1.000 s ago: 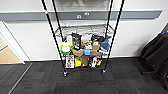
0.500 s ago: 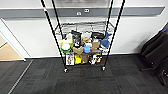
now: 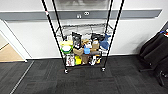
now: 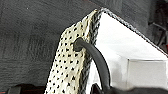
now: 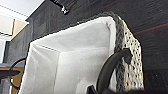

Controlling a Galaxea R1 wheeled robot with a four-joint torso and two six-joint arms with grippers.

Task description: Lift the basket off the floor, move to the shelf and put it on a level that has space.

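Observation:
The shelf [image 3: 83, 42], a tall black-posted wire rack on casters, stands ahead against the wall in the head view. Its grey mesh level [image 3: 82, 28] below the top tier looks bare, while the tiers underneath are packed with boxes and bags. The basket [image 4: 72, 65] hangs above the dark carpet, with speckled woven sides, a dark rim and a white lining. One dark loop handle [image 4: 98, 60] runs down into my left gripper [image 4: 100, 90]. The basket [image 5: 75, 62] has a second handle [image 5: 110, 67] at its other end, which runs into my right gripper [image 5: 97, 90].
Dark carpet [image 3: 82, 82] stretches between me and the rack. A doorway with a tan floor [image 3: 8, 52] opens at the left. Black furniture or bags [image 3: 156, 55] crowd the right side by the wall. The white wall carries a grey band [image 3: 140, 13].
The whole head picture has shifted slightly, so the camera moved. The rack stays near the middle and nothing on it has moved.

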